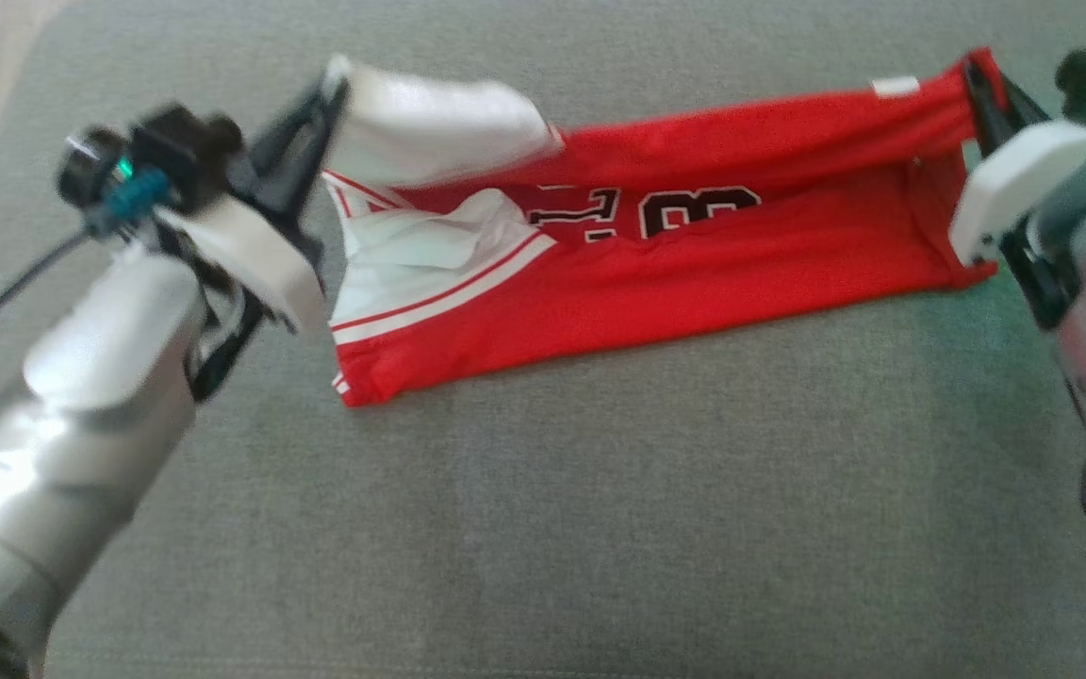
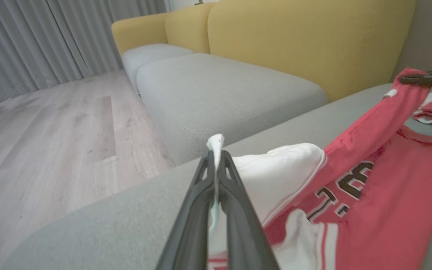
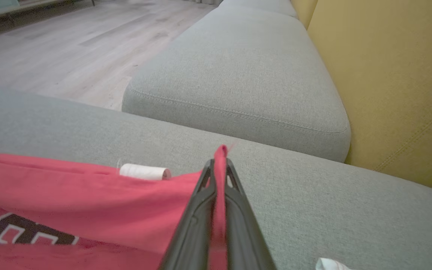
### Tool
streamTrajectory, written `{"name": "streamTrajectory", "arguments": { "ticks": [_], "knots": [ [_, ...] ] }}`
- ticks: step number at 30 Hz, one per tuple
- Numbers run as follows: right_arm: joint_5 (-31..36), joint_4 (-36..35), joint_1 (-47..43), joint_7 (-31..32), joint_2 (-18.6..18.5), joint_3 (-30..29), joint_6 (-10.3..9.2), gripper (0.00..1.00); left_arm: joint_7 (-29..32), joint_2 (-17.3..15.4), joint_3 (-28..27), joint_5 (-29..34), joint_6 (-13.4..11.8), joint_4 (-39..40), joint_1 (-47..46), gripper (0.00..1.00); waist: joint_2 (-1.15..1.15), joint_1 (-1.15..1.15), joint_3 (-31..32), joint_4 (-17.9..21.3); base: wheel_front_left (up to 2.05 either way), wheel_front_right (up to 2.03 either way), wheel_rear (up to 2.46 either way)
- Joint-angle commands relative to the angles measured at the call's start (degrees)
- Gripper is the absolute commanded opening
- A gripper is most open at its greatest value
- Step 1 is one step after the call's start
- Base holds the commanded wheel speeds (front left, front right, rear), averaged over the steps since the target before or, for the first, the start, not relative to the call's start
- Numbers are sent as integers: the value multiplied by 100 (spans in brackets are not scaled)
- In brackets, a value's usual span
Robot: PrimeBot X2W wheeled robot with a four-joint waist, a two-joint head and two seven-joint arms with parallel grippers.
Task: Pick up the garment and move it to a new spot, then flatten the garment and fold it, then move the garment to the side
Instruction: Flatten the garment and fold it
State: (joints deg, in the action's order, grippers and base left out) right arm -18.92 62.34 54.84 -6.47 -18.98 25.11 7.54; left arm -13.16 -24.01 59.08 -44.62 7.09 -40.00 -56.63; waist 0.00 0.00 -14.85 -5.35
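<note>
While the garment (image 1: 694, 255) stretches across the far half of the grey sofa seat (image 1: 543, 519), the left fingers (image 1: 321, 108) pinch its white end tight and the right fingers (image 1: 981, 90) clamp its red corner.

Garment (image 1: 694, 283) lettering (image 1: 649, 213) partly under a fold, left fingers (image 1: 303, 132) blurry

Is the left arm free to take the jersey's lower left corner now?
Probably not yet: the left arm's fingers are shut on the white edge of the jersey; the corner lies near, uncovered.
</note>
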Motion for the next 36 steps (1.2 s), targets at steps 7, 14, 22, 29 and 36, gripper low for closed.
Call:
{"name": "streamTrajectory", "arguments": {
  "ticks": [7,14,22,29,36],
  "knots": [
    [-396,-370,-401,308,-567,780,-5,0,596,-563,117,-395,31,1055,387,0,0,0,156,-205,0,0,0],
    [-547,-598,-573,709,-1119,1720,-5,0,1243,-898,460,-589,27,1820,818,0,0,0,156,-243,0,0,0],
    [-641,-681,-520,867,-1383,2502,-5,0,1718,-1104,660,-565,-100,2091,893,0,0,0,124,-215,0,0,0],
    [-883,-663,-515,1021,-1473,3002,-5,0,1659,-954,663,-637,-189,1868,988,0,0,0,110,-178,0,0,0],
    [-1672,-635,-349,727,-1305,2721,-5,100,1207,-620,432,-748,-449,1419,1020,100,0,0,191,-91,0,0,0]
  ]
}}
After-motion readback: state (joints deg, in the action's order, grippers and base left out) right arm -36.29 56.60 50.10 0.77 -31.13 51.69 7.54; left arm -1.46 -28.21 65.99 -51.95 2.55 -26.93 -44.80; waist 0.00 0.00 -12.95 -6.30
